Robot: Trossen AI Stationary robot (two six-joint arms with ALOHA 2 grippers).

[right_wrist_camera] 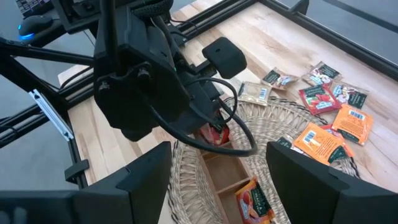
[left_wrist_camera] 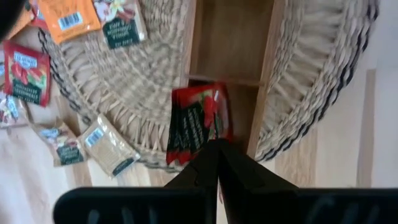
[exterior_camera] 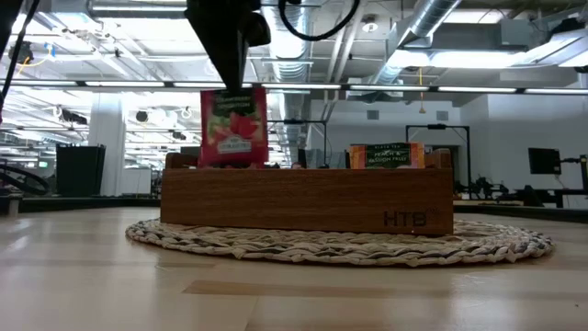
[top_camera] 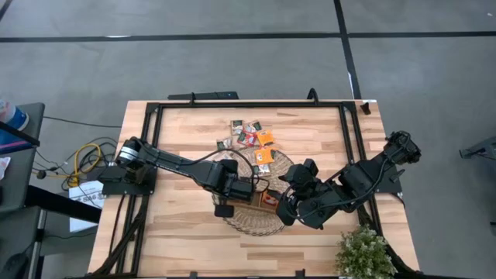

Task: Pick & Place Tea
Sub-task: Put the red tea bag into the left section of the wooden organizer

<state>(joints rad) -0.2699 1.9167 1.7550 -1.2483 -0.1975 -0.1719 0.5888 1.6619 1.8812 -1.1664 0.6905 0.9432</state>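
Left gripper blocks tray end; right gripper crowds opposite end; middle compartment open.

Grey floor crossed by dark lines — ceiling ducts overhead.

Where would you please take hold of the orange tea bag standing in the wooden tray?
Pinch the top edge of the orange tea bag, coming straight down: it stands upright in the tray, only that strip clearing the wall. The open right tool hovers nearby; the left tool holds a red tea bag.
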